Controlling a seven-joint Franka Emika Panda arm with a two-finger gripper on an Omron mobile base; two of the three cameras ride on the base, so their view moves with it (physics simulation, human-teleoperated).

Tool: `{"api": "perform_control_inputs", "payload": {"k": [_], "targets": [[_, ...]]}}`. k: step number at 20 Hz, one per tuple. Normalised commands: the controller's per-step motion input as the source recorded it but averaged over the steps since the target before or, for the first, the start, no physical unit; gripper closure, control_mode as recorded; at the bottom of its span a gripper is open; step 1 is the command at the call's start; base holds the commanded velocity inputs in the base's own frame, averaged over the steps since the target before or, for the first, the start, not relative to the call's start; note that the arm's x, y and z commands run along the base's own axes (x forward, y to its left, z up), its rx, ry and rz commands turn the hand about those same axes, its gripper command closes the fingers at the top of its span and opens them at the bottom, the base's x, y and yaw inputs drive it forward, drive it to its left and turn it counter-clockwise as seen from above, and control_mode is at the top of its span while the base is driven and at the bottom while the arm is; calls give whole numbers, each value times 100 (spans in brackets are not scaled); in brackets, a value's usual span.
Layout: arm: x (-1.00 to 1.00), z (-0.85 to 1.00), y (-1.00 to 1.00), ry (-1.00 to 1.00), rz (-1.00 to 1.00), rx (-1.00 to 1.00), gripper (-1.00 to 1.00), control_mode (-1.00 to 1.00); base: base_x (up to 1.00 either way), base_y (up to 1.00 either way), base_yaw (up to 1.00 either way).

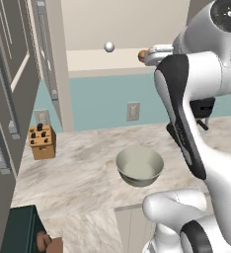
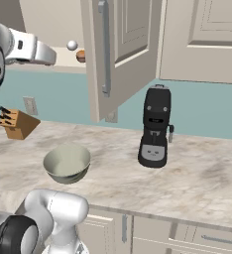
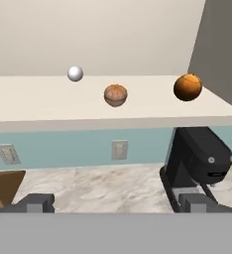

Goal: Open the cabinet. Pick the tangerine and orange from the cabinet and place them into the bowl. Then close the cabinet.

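Sitting in the open cabinet (image 3: 113,106): tangerine (image 3: 115,95), orange (image 3: 188,87), white ball (image 3: 75,73).

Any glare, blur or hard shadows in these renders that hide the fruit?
Hand view: flat, even light, no glare; orange and tangerine sharp on the cabinet shelf. Left base view: the arm covers most of the fruit. Right base view: soft, fruit tiny beside the door.

The counter (image 2: 197,173) is finished in smooth veined marble. The bowl (image 1: 139,166) looks matt and smooth, the knife block (image 1: 42,142) wooden, the coffee machine (image 2: 155,127) glossy black plastic. A smooth skin is shown on the orange (image 3: 188,87).
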Motion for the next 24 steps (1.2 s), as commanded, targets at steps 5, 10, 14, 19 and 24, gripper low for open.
{"api": "perform_control_inputs", "payload": {"k": [5, 10, 14, 19, 24], "targets": [[72, -6, -28, -2, 4, -8, -100, -100, 0, 0, 0], [65, -9, -36, 1, 12, 1, -100, -100, 0, 0, 0], [59, -1, -23, 0, 7, 2, -100, -100, 0, 0, 0], [65, -14, -2, 0, 1, 2, -100, -100, 0, 0, 0], [68, -22, 0, 0, 0, 4, -100, -100, 0, 0, 0]]}}
